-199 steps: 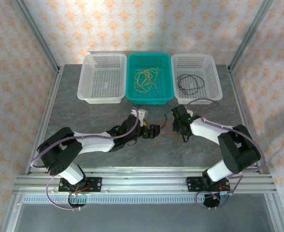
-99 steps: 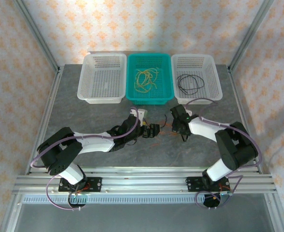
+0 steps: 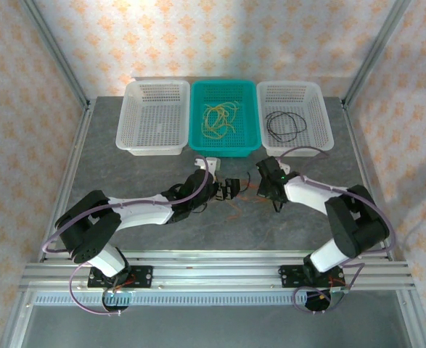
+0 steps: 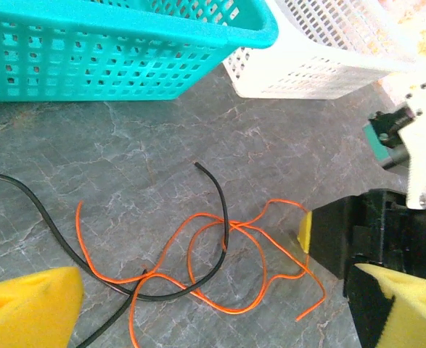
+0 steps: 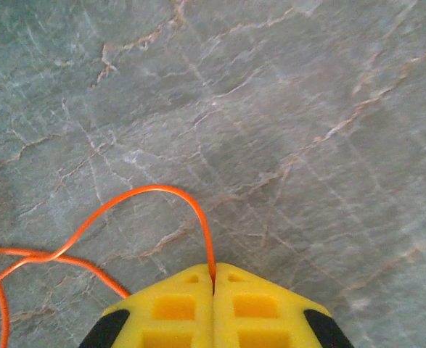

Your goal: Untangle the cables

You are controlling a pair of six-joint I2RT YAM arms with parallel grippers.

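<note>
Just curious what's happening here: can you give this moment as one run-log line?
right gripper: shut on orange cable | left gripper: open, holding nothing | black cable: crossing orange cable

grey marbled tabletop (image 3: 111, 170), pale wallpaper (image 3: 220, 36) with orange floral pattern, aluminium frame posts (image 3: 55, 51), soft even light

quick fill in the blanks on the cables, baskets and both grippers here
1. The right gripper has its jaws shut on a thin cable whose colour is ____.
2. The left gripper hangs over the table with its jaws ____.
3. The teal basket holds cables coloured ____.
4. The looped black cable lies in the white basket standing to the ____ of the teal one.

Missing words: orange; open; yellow; right
</note>
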